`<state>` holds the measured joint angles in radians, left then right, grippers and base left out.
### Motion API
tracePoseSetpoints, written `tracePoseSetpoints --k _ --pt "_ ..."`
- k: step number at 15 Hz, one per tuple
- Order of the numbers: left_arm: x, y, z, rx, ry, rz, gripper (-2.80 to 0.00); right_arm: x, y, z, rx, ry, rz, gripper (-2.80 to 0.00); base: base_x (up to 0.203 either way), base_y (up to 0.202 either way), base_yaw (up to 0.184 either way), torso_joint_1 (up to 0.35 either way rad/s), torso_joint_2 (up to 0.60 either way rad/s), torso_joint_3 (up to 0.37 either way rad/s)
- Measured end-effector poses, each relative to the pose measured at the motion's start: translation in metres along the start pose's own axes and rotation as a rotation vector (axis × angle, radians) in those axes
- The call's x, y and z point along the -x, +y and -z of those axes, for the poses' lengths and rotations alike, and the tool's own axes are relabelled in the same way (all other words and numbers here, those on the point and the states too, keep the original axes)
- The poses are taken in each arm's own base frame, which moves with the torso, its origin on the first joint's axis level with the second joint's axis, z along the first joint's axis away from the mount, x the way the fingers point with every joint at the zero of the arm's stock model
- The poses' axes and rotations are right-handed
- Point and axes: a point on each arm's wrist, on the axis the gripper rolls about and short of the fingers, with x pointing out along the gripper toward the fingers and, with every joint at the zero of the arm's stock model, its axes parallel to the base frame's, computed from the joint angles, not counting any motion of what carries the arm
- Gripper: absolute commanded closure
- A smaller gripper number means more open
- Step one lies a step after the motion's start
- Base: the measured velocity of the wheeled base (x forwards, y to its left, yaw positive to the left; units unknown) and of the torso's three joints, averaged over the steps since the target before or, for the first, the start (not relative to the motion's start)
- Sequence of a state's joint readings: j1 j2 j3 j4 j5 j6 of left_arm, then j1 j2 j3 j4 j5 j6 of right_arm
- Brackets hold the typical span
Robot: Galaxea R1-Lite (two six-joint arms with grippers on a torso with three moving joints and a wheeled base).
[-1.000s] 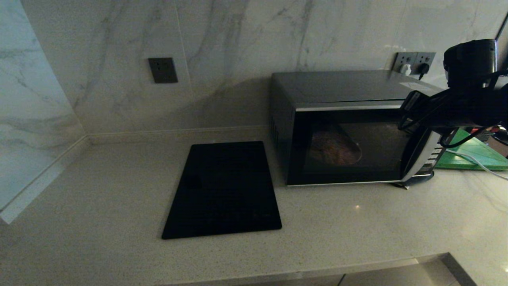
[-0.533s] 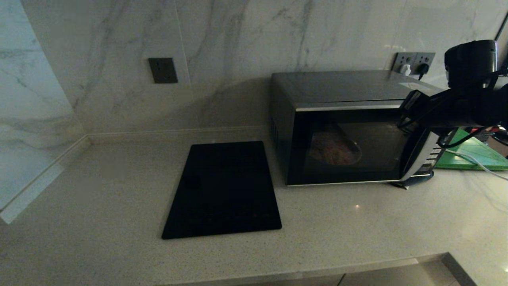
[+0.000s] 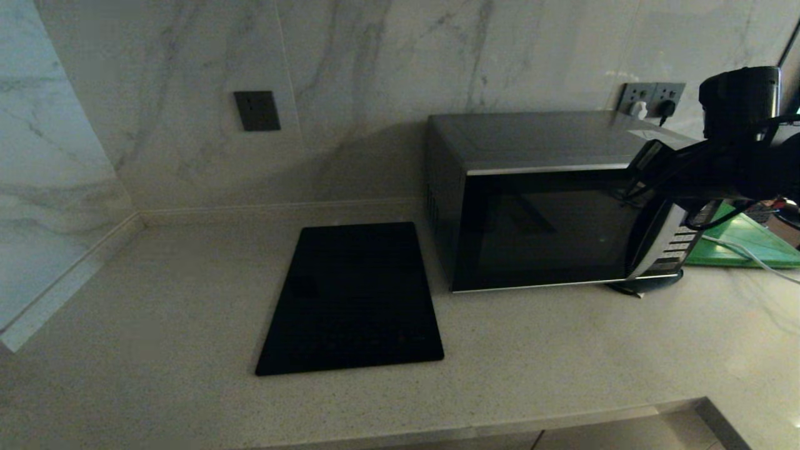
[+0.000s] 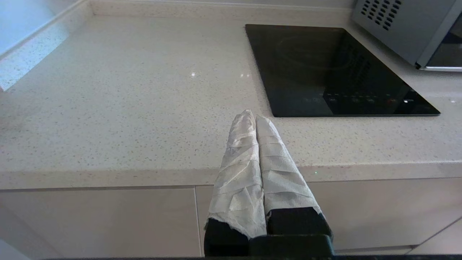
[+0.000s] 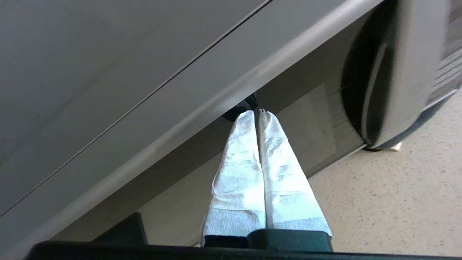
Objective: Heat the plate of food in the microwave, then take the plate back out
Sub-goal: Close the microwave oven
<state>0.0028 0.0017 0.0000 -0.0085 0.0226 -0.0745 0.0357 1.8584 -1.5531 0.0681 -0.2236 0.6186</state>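
The microwave [image 3: 537, 187] stands at the back right of the counter with its door closed. Its glass [image 3: 550, 231] is dark, and the plate of food is hidden from view. My right gripper [image 5: 257, 112] is shut and holds nothing. Its white-wrapped fingertips rest against the upper right of the door glass [image 5: 310, 119], just under the silver top trim and beside the curved silver handle [image 5: 397, 72]. My right arm [image 3: 731, 169] reaches in from the right across the button panel. My left gripper [image 4: 252, 115] is shut and empty, parked low in front of the counter edge.
A flat black slab [image 3: 353, 300] lies in the counter left of the microwave. A green board [image 3: 750, 244] and a white cable lie right of the microwave. Wall sockets [image 3: 653, 99] with plugs sit behind it. Bare counter [image 3: 156, 300] spreads to the left.
The microwave's inside was lit, with the plate showing through the glass; now it is dark. My right arm has shifted slightly to the left at the door's upper right corner.
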Motion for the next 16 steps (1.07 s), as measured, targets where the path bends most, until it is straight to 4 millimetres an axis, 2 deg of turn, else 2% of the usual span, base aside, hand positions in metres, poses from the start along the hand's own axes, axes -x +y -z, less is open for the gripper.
tracePoseSetpoints --k 5,8,10,13,16 --pt "0.000 0.000 0.000 0.000 0.000 0.000 0.00 0.018 -0.017 -0.009 -0.012 0.002 0.006 0.00 0.000 0.000 0.000 0.000 0.00 0.000" --pt "0.000 0.000 0.000 0.000 0.000 0.000 0.00 0.036 -0.038 -0.023 -0.038 -0.018 0.028 0.00 0.000 0.000 0.000 0.000 0.00 0.000" --pt "0.000 0.000 0.000 0.000 0.001 0.000 0.00 0.052 -0.064 -0.037 -0.071 0.000 0.035 0.00 0.000 0.000 0.000 0.000 0.00 0.000" --pt "0.000 0.000 0.000 0.000 0.000 0.000 0.00 0.075 -0.113 -0.064 -0.150 0.030 0.000 0.00 0.000 0.000 0.000 0.000 0.00 0.000" --pt "0.000 0.000 0.000 0.000 0.000 0.000 0.00 0.081 -0.167 -0.068 -0.250 0.121 -0.059 0.00 0.000 0.000 0.000 0.000 0.00 0.000"
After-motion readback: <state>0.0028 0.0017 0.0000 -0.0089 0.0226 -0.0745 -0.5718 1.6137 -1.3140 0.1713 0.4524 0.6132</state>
